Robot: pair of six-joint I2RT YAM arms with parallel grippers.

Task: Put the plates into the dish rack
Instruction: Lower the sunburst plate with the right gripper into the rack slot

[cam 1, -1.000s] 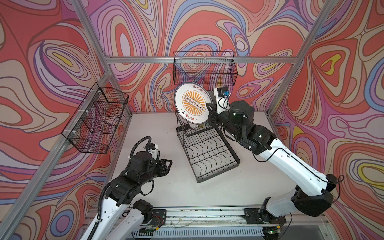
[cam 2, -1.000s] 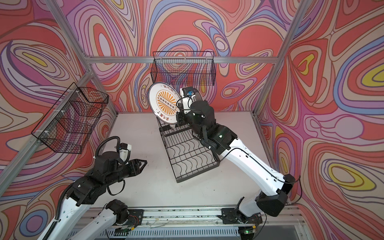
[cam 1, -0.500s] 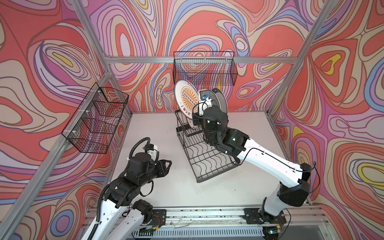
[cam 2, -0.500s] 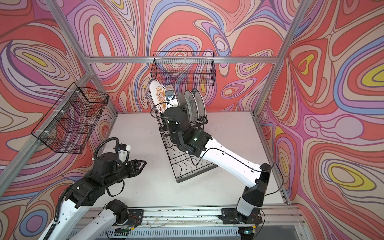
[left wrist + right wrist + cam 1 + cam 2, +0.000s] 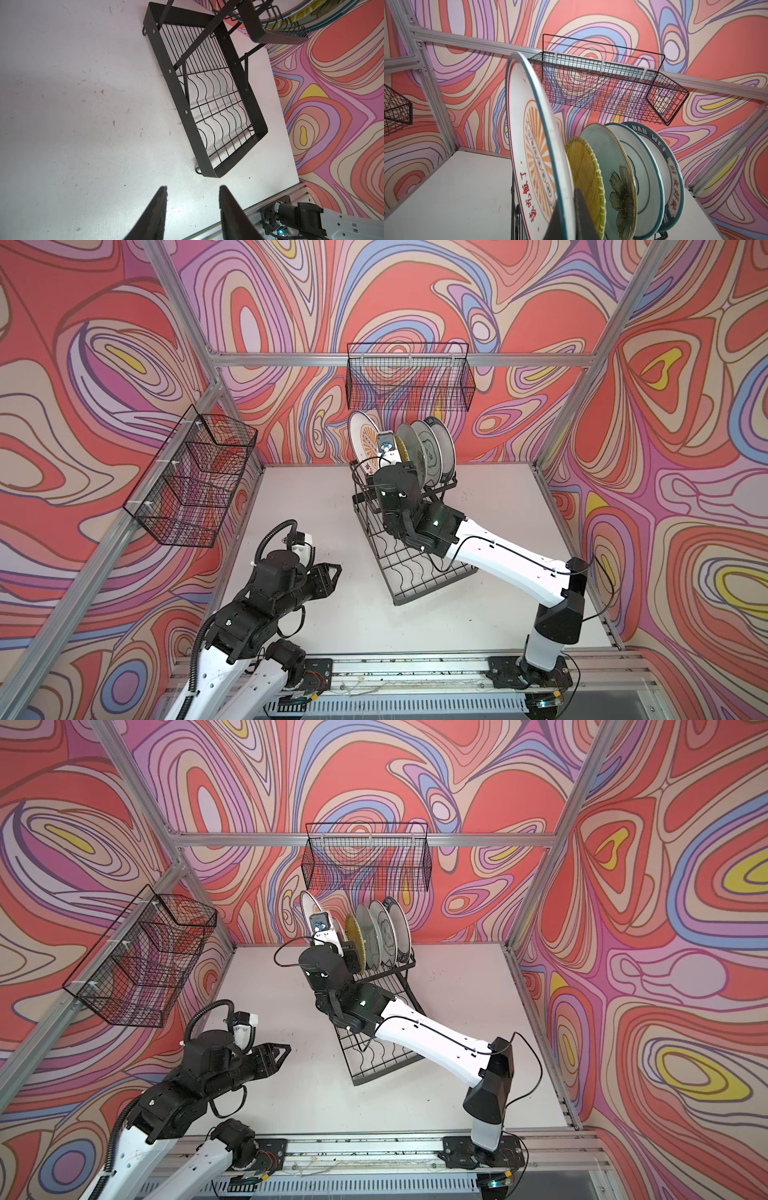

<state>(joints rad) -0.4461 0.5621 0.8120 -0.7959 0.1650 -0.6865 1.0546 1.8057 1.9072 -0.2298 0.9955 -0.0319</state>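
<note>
The black dish rack (image 5: 415, 572) (image 5: 382, 1056) (image 5: 218, 108) stands mid-table. Several plates stand on edge in its raised tier: yellow woven (image 5: 583, 166) (image 5: 353, 932), pale green floral (image 5: 614, 166), cloud-outline white (image 5: 643, 162) and dark-lettered rim (image 5: 668, 162) (image 5: 401, 928). My right gripper (image 5: 568, 199) is shut on the rim of an orange sunburst plate (image 5: 533, 145) (image 5: 363, 439). It holds that plate upright at the row's left end, beside the yellow one. The plate's lower edge is hidden. My left gripper (image 5: 193, 188) (image 5: 332, 572) hovers open and empty over the table, left of the rack.
A fine-mesh black basket (image 5: 409, 377) hangs on the back wall just above the plates. Another basket (image 5: 195, 481) hangs on the left wall. The arms' mounting rail (image 5: 395, 668) runs along the front edge.
My right arm has swung the sunburst plate from facing the camera to edge-on and brought it in beside the yellow plate. The left arm has not moved.
</note>
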